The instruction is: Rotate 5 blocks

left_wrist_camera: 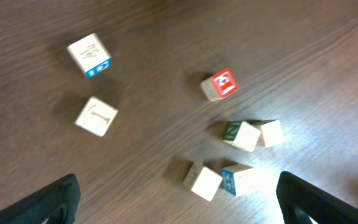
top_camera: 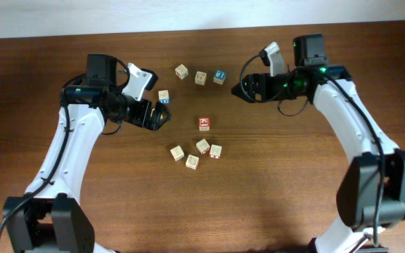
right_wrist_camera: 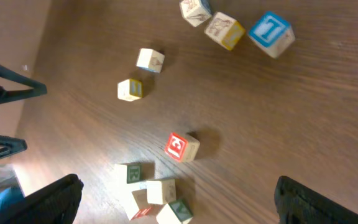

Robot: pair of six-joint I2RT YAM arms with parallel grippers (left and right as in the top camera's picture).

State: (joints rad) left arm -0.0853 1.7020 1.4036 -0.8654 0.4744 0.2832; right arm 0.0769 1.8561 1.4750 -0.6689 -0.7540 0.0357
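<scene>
Five pale blocks lie mid-table. One has a red-and-white top (top_camera: 204, 124) and stands alone. Four more sit in a loose cluster below it (top_camera: 177, 152) (top_camera: 202, 146) (top_camera: 216, 151) (top_camera: 192, 161). My left gripper (top_camera: 163, 118) hovers open just left of the red-topped block, nothing between its fingers (left_wrist_camera: 58, 200). In the left wrist view the red-topped block (left_wrist_camera: 219, 84) is ahead and the cluster (left_wrist_camera: 241, 135) lies lower right. My right gripper (top_camera: 239, 88) is open and empty, up and right of the blocks. Its view shows the red-topped block (right_wrist_camera: 181, 147) and the cluster (right_wrist_camera: 160, 190) between its fingers (right_wrist_camera: 306, 200).
A row of three cubes lies at the back: two pale (top_camera: 181, 71) (top_camera: 200, 77) and one blue-faced (top_camera: 219, 76). A tan cube with a blue side (top_camera: 164, 96) sits right by the left gripper, with a second pale cube (left_wrist_camera: 96, 116) close to it. Both arms flank the table.
</scene>
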